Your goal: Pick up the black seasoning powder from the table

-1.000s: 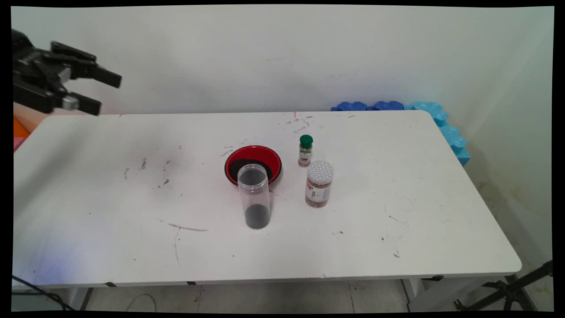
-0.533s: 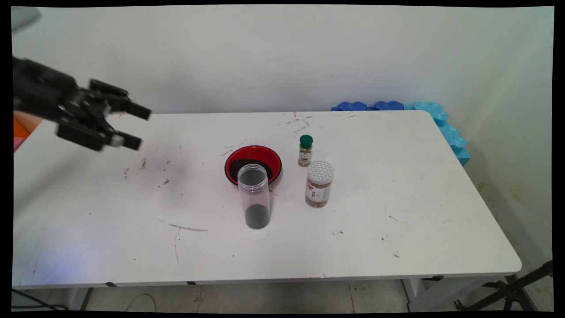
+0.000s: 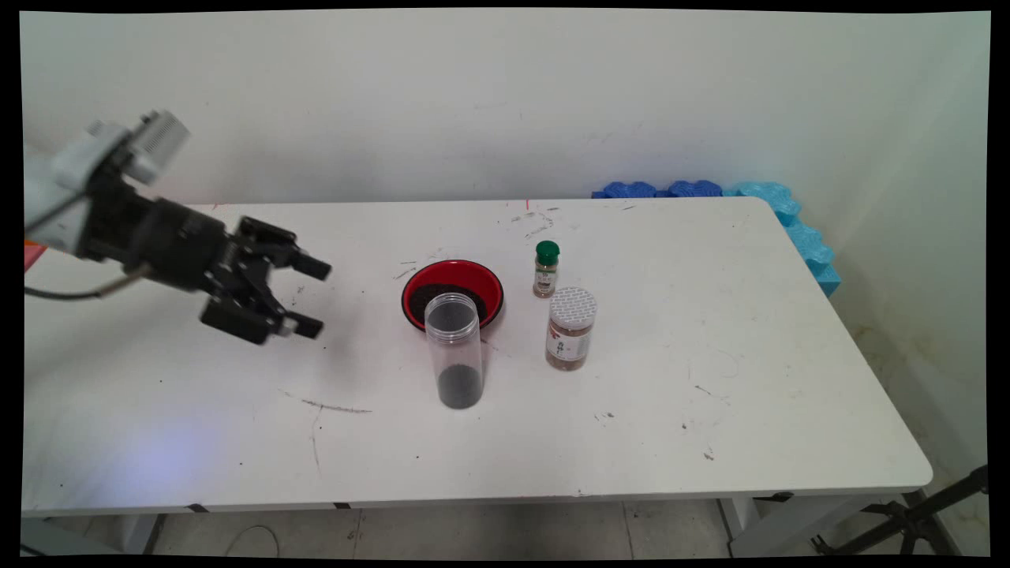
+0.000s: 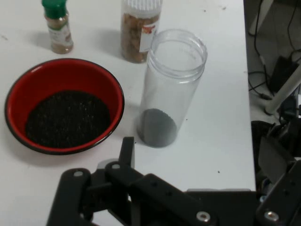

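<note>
Black and two-fingered, the pincer (image 3: 316,297) hung over the left part of the white tabletop (image 3: 710,394), its fingers spread apart and gripping nothing. It pointed toward the things grouped near the middle, from which it stood well apart in the main view.

Nearest to it was a clear jar (image 3: 455,351), upright and lidless, with a shallow layer of dark grains at its bottom. Just behind the jar sat a red bowl (image 3: 452,292) with a black rim, holding a heap of the same dark grains; in the main view the jar's mouth overlapped the bowl's near edge, while the hand view showed the jar (image 4: 170,87) beside the bowl (image 4: 65,104), though whether the two touched could not be told.

To the right of the jar stood a shorter jar (image 3: 570,328) with a white cap and brown contents, and behind that a small spice bottle (image 3: 545,269) with a green cap. Both were upright and close together. In the hand view the shorter jar (image 4: 139,30) stood just beyond the clear one, and the spice bottle (image 4: 58,26) beyond the bowl.

Blue foam pieces (image 3: 781,217) lay past the tabletop's far right corner, against the wall.
</note>
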Controlling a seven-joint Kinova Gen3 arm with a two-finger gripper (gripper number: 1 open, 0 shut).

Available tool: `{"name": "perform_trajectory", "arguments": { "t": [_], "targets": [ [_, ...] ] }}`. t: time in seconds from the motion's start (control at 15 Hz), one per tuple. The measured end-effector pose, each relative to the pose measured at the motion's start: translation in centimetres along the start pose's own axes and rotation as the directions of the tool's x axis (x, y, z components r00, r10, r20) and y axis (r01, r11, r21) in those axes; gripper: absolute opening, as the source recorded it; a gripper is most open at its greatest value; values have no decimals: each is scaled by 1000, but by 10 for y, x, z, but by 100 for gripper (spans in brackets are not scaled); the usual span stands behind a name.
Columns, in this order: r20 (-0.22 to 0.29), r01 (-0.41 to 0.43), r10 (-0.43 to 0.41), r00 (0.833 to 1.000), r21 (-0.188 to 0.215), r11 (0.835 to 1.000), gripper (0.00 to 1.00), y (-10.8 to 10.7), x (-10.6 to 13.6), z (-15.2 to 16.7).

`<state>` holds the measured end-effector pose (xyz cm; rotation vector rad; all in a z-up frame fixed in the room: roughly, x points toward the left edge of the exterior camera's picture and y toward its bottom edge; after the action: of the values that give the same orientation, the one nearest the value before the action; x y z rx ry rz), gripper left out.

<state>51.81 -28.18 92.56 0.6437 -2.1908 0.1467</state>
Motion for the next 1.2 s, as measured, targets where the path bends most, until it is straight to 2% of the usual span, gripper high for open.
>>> {"name": "perform_trajectory", "arguments": {
  "t": [0.27, 0.67, 1.2],
  "targets": [
    [11, -26, 26, 1000, -3, 1000, 100, 1, -9, 43],
    [3, -70, 70, 998, -2, 998, 100, -5, -7, 98],
    [-9, -101, 101, 995, -19, 995, 100, -10, -2, 149]
  ]
}}
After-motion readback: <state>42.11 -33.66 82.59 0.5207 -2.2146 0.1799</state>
